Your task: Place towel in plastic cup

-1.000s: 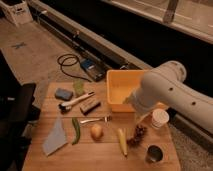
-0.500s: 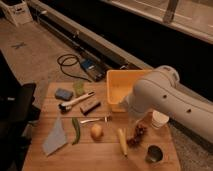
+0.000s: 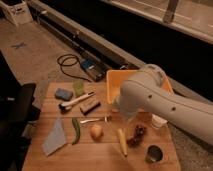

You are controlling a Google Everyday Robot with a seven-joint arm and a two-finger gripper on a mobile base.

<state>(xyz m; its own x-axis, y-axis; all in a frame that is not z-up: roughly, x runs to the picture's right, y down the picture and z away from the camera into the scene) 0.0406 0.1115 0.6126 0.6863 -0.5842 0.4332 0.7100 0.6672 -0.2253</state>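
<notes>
Looking down on a wooden table (image 3: 100,161) strewn with small objects, with a concrete floor and a coiled black cable (image 3: 70,64) beyond its far edge. A bulky white robot arm (image 3: 160,102) reaches in from the right of the view and covers much of the table's middle right. The gripper (image 3: 129,118) sits at the arm's low end, just in front of a yellow bin (image 3: 112,85), mostly hidden in shadow under the arm; whether it is open or closed cannot be told. The towel (image 3: 55,137), a pale grey-blue cloth, lies flat near the front left corner of the table, well apart from the gripper. The plastic cup (image 3: 78,88), small and pale yellow-green, stands upright near the far left edge, just beside a blue sponge (image 3: 63,93) and well apart from the towel. Between cup and towel lie a white-handled brush (image 3: 76,101) and a dark brown block (image 3: 90,105). A green vegetable (image 3: 76,131) lies just right of the towel, then a small yellowish round item (image 3: 96,131) and a long yellow item (image 3: 121,141). A dark red cluster (image 3: 137,134) lies near the arm, a steel cup (image 3: 154,154) stands at the front right, and a white container (image 3: 159,121) peeks out beneath the arm
</notes>
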